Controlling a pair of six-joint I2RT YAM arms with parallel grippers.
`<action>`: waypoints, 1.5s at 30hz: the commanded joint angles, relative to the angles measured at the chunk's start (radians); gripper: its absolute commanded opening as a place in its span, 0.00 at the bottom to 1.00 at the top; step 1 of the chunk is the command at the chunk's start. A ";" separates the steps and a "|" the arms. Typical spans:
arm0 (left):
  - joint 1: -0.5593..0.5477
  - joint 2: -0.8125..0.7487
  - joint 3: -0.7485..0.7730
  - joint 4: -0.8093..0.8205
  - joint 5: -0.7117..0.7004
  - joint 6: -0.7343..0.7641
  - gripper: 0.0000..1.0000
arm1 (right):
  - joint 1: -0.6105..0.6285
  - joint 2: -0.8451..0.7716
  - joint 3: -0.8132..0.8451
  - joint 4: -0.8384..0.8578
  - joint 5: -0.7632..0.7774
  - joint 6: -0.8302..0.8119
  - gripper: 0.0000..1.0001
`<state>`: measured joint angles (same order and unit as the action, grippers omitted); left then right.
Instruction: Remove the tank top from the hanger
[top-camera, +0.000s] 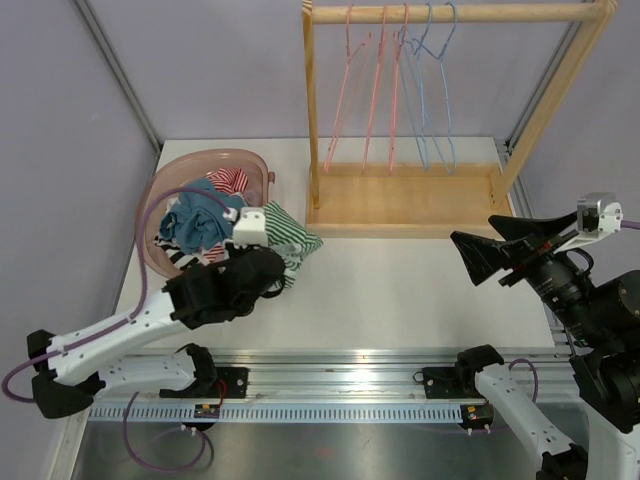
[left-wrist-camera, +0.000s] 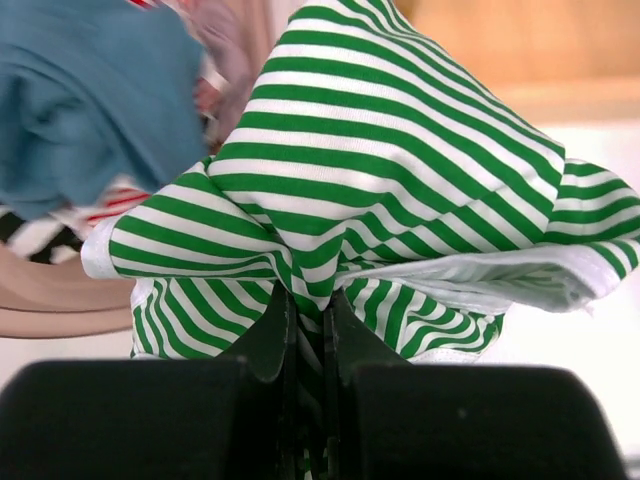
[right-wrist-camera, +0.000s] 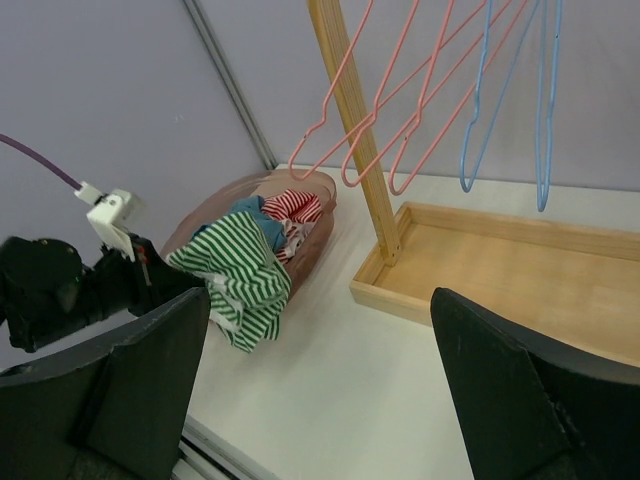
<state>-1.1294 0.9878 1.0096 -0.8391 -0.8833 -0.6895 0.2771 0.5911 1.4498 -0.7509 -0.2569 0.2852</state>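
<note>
One fold of striped tank top, clamped in left jaws, hides their tips; right jaws apart.

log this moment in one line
left gripper: shut on green-striped tank top at pink basket rim | right gripper: open, empty | hangers: bare

Overhead and both wrist views on one basket (left's blurred, probably)

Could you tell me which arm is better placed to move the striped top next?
Left, probably: its gripper is shut on the top at the basket, while the right gripper stands open far away.
</note>
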 joint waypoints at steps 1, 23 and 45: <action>0.117 -0.078 0.107 -0.009 -0.076 0.109 0.00 | 0.002 0.006 0.032 0.059 -0.030 0.009 0.99; 1.051 0.748 0.830 0.006 0.610 0.340 0.00 | 0.002 -0.013 -0.095 0.180 -0.212 0.112 0.99; 1.129 0.781 0.664 0.080 0.762 0.205 0.61 | 0.004 -0.027 -0.174 0.098 -0.165 0.065 1.00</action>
<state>-0.0341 1.9099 1.6646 -0.7326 -0.1291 -0.4759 0.2771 0.5594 1.2690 -0.6380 -0.4530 0.3767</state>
